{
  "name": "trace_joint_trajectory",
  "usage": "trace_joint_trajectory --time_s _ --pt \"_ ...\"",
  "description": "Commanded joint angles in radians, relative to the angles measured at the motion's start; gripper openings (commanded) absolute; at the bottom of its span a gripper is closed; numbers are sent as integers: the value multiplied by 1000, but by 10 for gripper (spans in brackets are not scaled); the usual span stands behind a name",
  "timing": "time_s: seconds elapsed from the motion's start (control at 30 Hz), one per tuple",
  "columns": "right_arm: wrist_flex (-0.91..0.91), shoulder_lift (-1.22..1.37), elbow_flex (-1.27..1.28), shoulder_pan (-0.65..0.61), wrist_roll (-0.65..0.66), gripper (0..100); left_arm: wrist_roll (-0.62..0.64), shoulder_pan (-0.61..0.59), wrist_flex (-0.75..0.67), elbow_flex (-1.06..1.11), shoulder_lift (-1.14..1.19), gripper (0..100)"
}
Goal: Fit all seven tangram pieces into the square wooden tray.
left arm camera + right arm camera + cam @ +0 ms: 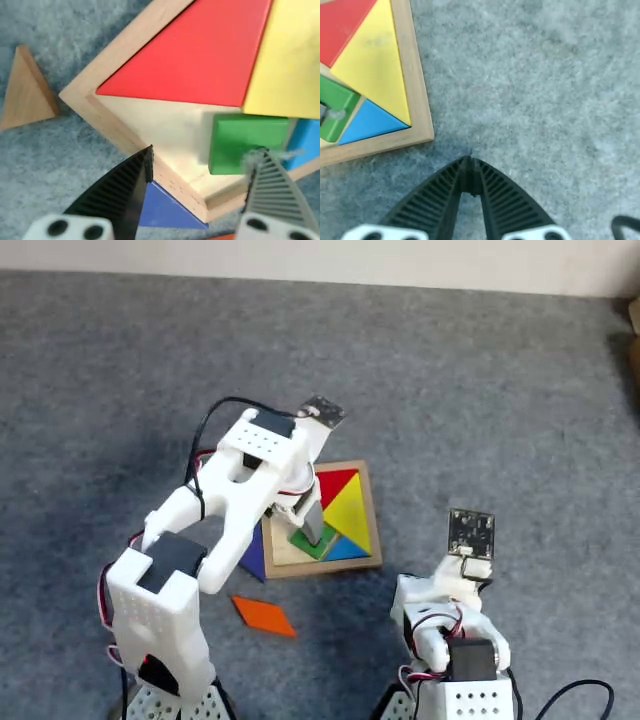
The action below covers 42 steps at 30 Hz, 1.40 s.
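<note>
**Left of the tray.** Three pieces are not yet placed. The tan triangle [25, 92] lies on the tabletop [500, 390] near a corner of the tray [85, 92], not touching it. The orange piece [265, 616] lies farther off. The navy triangle [170, 212] lies tight against the tray's outer wall.

**Left gripper** [202, 157]. Released and grasping nothing. Its jaws straddle the tray's edge: the black jaw is at the rim above the navy triangle, and the grey jaw touches the green square [245, 140].

**Tray contents.** The red triangle [200, 55], yellow triangle [350, 515], green square and blue triangle [367, 122] are inside. Bare floor shows between the red triangle and the green square.

**Right gripper** [470, 172]. Clenched and empty, over bare tabletop just beside a tray corner.

**Risks, as judged.**
1. Closing from this stance would pinch the wall and the green square together. That could drag or tip the tray and unsettle the seated pieces.
2. The grey jaw may push the green square askew (it is unclear whether the square lies flat), which would narrow the gap the remaining pieces need.
3. The navy triangle, hard against the wall, leaves little room for a jaw. A descent there could snag on the rim.
</note>
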Motion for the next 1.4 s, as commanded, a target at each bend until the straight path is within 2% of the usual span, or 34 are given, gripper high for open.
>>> trace_joint_trajectory --time_s 0.0,0.5,0.7,0.9,1.1,1.23,1.37 --pt "8 -13 116 15 -11 5 -2 59 -18 -10 10 291" --pt "8 -13 116 15 -11 5 0 114 -11 -113 8 291" --pt "8 -13 116 15 -11 5 5 111 106 -206 8 291" --pt "8 -13 116 15 -11 5 29 105 153 -246 8 291" --pt "8 -13 116 15 -11 5 26 4 169 -277 8 291" --pt "8 -13 116 15 -11 5 -46 -64 164 -274 8 291" --pt "8 -13 116 15 -11 5 -51 -137 160 -275 8 291"
